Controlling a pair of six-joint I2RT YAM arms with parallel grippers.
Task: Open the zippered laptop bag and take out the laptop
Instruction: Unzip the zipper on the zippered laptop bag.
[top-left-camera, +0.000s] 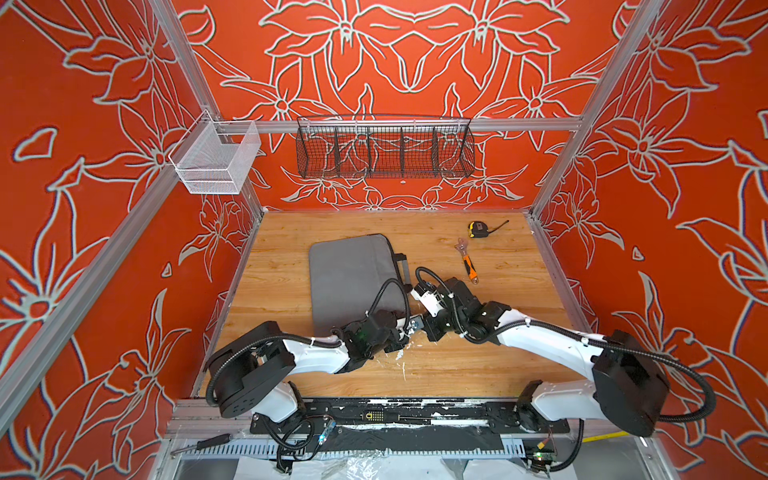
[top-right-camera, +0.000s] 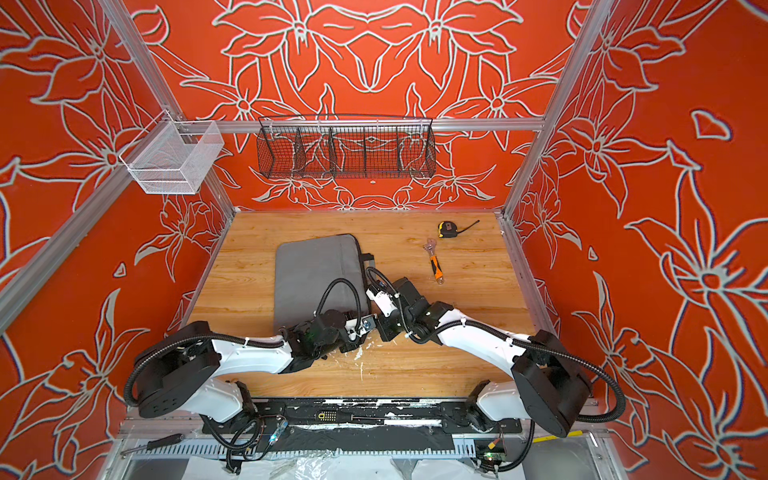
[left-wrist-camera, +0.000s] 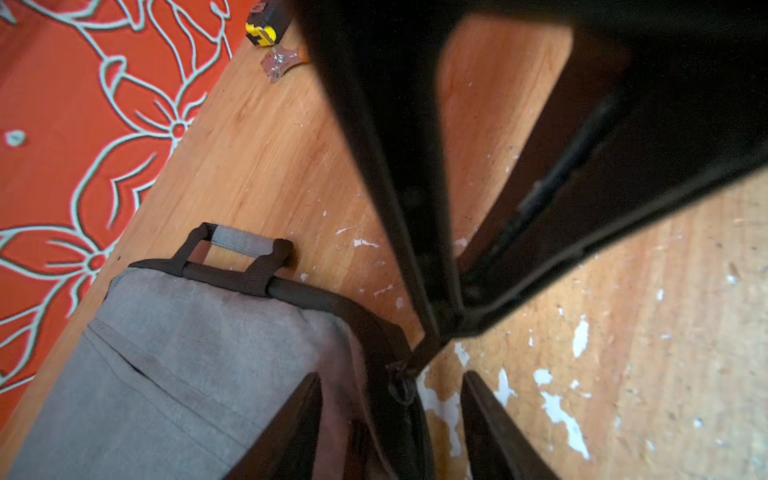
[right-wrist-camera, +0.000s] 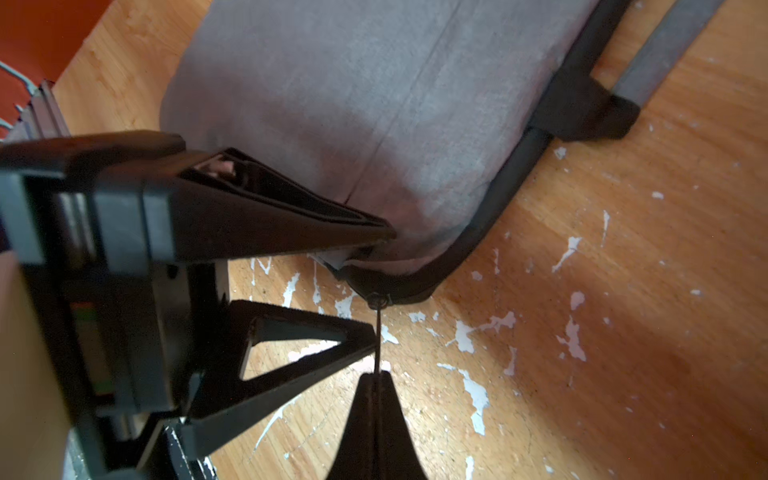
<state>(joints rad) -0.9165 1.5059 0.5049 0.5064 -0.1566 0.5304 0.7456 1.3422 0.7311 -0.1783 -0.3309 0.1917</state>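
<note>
The grey zippered laptop bag (top-left-camera: 349, 282) (top-right-camera: 316, 278) lies flat on the wooden table, zipped shut along its dark edge. The laptop is hidden. Both grippers meet at the bag's near right corner. My right gripper (right-wrist-camera: 376, 376) (top-left-camera: 422, 326) is shut on the thin zipper pull (right-wrist-camera: 378, 332) (left-wrist-camera: 419, 357), which runs taut from the slider (right-wrist-camera: 377, 300). My left gripper (left-wrist-camera: 392, 390) (right-wrist-camera: 380, 282) is open and straddles that corner. One of its fingers (right-wrist-camera: 332, 224) rests over the grey fabric (left-wrist-camera: 187, 353). The other finger (right-wrist-camera: 332, 332) lies over the table beside the zipper.
A yellow tape measure (top-left-camera: 478, 229) and an orange-handled wrench (top-left-camera: 467, 262) lie on the table right of the bag. The bag's handle (left-wrist-camera: 239, 243) sticks out on that side. A black wire basket (top-left-camera: 384, 147) hangs on the back rail and a white one (top-left-camera: 216, 160) on the left rail.
</note>
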